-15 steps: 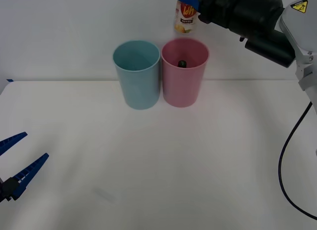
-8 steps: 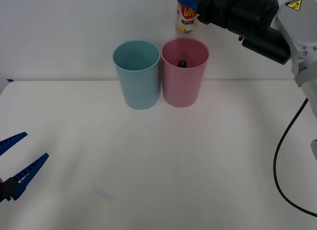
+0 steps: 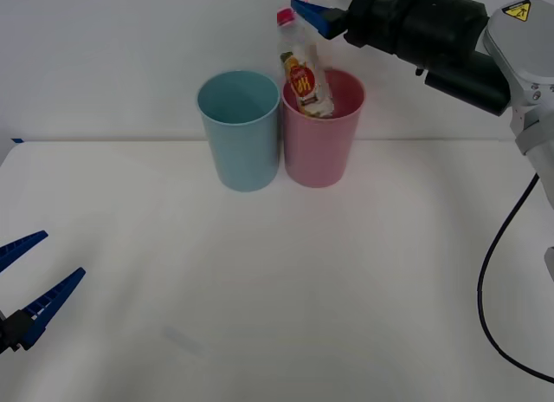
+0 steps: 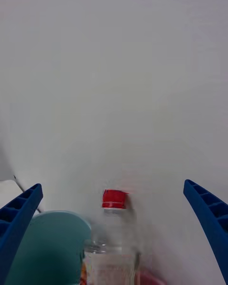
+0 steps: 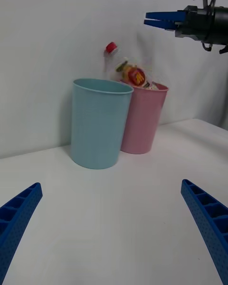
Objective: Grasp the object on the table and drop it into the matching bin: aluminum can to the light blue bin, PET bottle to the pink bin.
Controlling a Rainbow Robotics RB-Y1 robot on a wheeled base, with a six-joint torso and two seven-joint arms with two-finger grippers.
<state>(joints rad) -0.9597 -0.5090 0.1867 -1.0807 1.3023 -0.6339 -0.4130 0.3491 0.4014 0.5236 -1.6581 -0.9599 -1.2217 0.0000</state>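
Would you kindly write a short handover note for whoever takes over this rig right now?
Right gripper: open, above the pink bin, holding nothing.
Left gripper: open, parked well above the table at the robot's left.
PET bottle: released, tilted with its base inside the pink bin and its red cap leaning toward the light blue bin.
Done: grasp, carry, release over the matching bin.
Left: confirm the bottle settles fully inside, then pull the right arm back.
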